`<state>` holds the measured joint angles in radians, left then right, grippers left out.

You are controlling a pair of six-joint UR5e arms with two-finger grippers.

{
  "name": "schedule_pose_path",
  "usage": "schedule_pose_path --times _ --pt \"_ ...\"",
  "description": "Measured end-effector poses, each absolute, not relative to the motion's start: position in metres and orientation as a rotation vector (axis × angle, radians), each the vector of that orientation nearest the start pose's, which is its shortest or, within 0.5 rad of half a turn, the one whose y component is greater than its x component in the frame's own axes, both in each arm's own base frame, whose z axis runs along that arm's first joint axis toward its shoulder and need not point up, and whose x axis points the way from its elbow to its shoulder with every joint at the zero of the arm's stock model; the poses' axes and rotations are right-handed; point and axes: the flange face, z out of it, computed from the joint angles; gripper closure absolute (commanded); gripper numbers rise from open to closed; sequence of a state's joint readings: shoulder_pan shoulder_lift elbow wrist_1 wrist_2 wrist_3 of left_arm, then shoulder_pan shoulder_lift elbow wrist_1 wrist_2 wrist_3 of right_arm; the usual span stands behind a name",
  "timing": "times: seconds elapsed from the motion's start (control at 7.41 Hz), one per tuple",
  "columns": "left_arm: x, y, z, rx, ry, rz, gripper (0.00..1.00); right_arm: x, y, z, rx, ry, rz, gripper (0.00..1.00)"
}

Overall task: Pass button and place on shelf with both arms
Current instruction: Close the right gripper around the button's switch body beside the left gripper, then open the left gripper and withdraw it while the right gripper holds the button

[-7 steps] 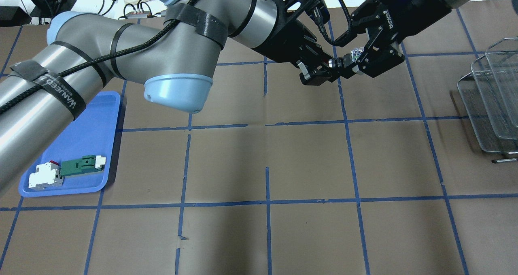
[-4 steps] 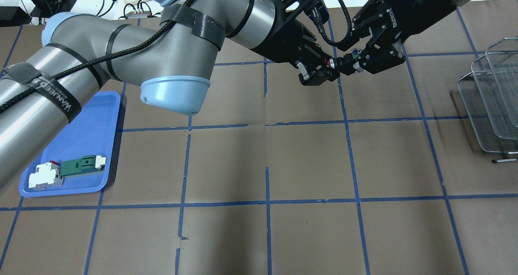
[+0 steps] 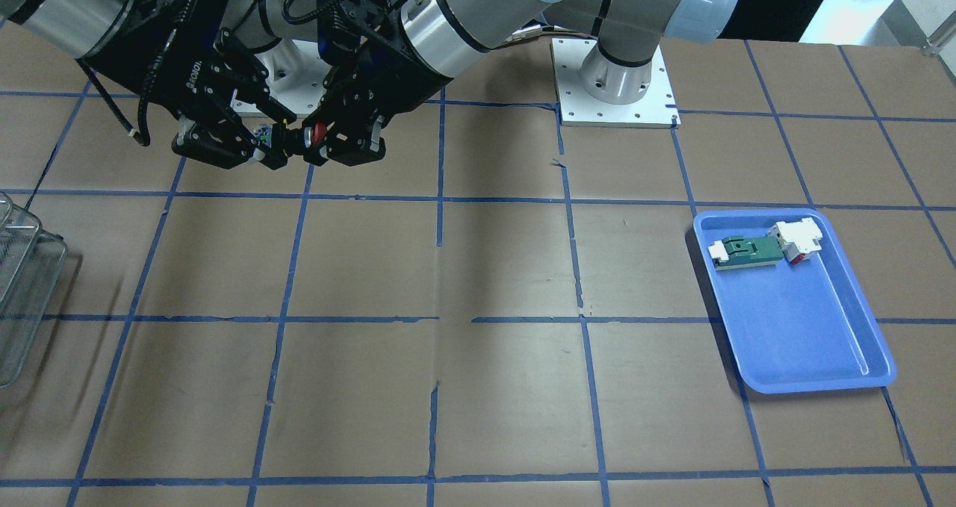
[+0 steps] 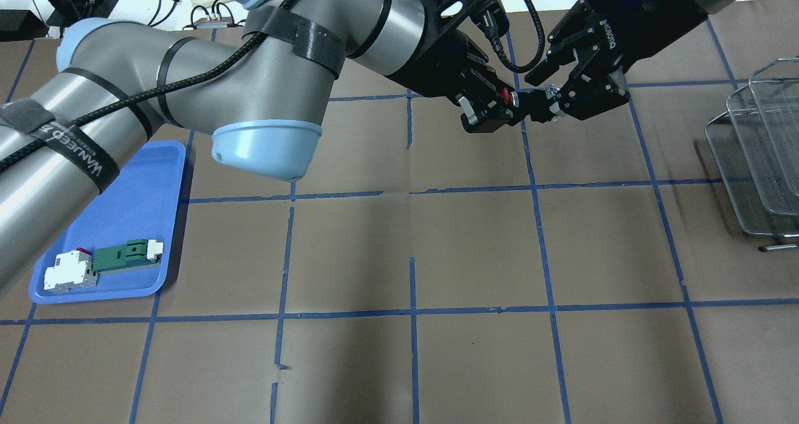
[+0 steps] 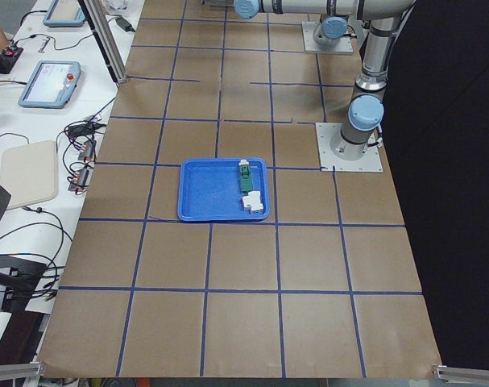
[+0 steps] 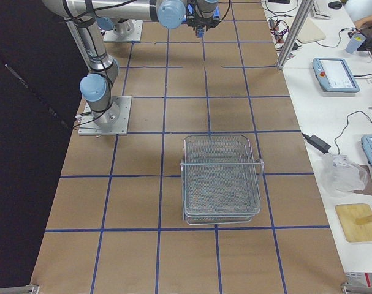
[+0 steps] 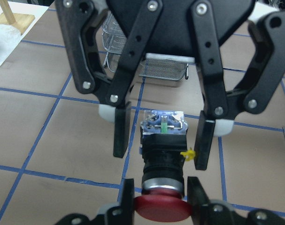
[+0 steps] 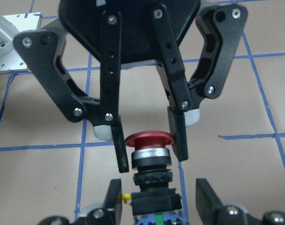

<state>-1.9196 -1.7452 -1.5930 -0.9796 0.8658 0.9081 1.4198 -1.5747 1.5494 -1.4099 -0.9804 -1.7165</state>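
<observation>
Left end effector (image 8: pixel 150 150) pinches the red-capped, clear-backed black push-button (image 7: pixel 162 159) at its cap end. Right end effector (image 7: pixel 162 143) sits spread open around the clear block. Button lies level, cap toward the left one.

Bench (image 4: pixel 474 249): brown top, blue tape grid (image 4: pixel 474 312). White desk (image 5: pixel 10 121) along one long bench edge, with teach pendant (image 5: pixel 49 83) and cables (image 5: pixel 83 149). Black curtain (image 5: pixel 453 201) along opposite bench edge.

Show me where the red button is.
In the overhead view the button hangs over the table, far and right of centre, held by the left gripper, the right gripper open around its back.
</observation>
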Motion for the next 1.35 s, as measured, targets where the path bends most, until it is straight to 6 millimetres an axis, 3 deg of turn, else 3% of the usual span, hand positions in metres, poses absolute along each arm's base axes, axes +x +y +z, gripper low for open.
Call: schedule_pose_path --times 0.13,0.27,0.4,0.54,0.81,0.94,1.08,1.35 --pt "-0.384 -0.476 0.474 -1.604 -1.894 0.729 1.00 0.115 -0.500 0.503 -1.815 1.909 -0.539 1.00" --pt "-0.383 -0.475 0.475 -1.606 -1.893 0.733 0.87 0.115 -0.500 0.503 -1.809 1.910 -0.538 1.00" --pt "-0.383 -0.475 0.477 -1.610 -1.891 0.738 0.86 0.116 -0.499 0.504 -1.803 1.912 -0.534 1.00" --pt "-0.383 -0.473 0.480 -1.614 -1.888 0.748 0.64 0.116 -0.498 0.504 -1.793 1.918 -0.529 1.00" --pt "-0.382 -0.471 0.484 -1.595 -1.898 0.754 0.60 0.116 -0.493 0.509 -1.759 1.950 -0.517 1.00" --pt "-0.382 -0.471 0.485 -1.585 -1.903 0.752 0.55 0.117 -0.488 0.514 -1.745 1.964 -0.513 1.00" --pt "-0.382 -0.471 0.485 -1.578 -1.908 0.750 0.43 0.117 -0.484 0.516 -1.737 1.971 -0.510 1.00" --pt "-0.381 -0.471 0.487 -1.571 -1.914 0.753 0.43 0.118 -0.482 0.518 -1.721 1.979 -0.507 1.00"
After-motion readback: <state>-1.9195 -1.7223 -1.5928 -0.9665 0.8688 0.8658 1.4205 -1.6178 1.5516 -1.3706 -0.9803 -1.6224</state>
